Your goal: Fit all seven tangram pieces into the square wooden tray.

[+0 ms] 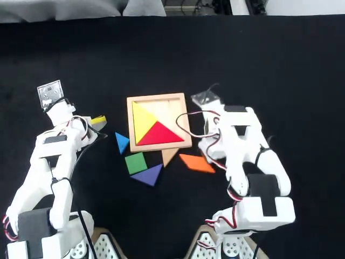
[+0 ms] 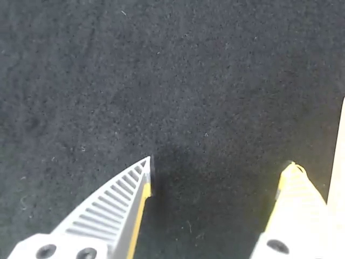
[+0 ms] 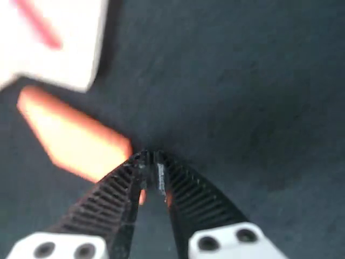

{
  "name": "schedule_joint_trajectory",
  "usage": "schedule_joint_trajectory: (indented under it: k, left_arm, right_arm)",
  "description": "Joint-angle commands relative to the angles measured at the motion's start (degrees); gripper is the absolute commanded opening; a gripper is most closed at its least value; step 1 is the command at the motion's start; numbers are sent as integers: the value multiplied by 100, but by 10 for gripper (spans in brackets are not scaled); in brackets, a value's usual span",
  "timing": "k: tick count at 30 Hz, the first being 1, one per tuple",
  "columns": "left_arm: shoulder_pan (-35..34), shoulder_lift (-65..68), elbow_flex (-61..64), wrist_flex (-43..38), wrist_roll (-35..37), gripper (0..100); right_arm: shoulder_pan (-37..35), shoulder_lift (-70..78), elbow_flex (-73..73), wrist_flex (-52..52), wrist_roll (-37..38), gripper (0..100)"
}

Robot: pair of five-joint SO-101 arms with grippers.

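Square wooden tray (image 1: 171, 110) at the centre of the black cloth (image 1: 280, 65).

2 pieces seated, touching each other: yellow triangle (image 1: 140, 120) on the left side, red triangle (image 1: 160, 135) along the near edge. The tray's far-right part is bare wood.

5 pieces loose on the near side:
- blue triangle (image 1: 122, 143) off the near-left corner
- green square (image 1: 136, 163)
- purple triangle (image 1: 149, 176) just near of the green square
- tan triangle (image 1: 169, 156) against the tray's near edge
- orange parallelogram (image 1: 196, 163) right of the tan triangle, beside the right arm (image 1: 242, 145)

Left gripper (image 1: 99, 124) sits over bare cloth, left of the tray.
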Motion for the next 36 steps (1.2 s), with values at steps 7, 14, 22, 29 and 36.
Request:
schedule_joint_trajectory:
  k: [7,14,22,29,36]
  left_arm:
    - [66,-26,-338,53,-70,359]
    - [66,-26,-347,53,-70,359]
    - [66,-26,-338,53,-70,359]
    - [66,-26,-347,53,-70,359]
    - [66,-26,-347,53,-70,359]
  right_arm:
    - [-167,-1455,180,677,1969,25]
    - [-1459,-3266,1859,35,2207,183]
    - [-2163,-4453,2747,-97,2954,366]
    - [-1776,-4163,2712,-352,3095,188]
    - [-1776,-3653,2501,-580,3156,240]
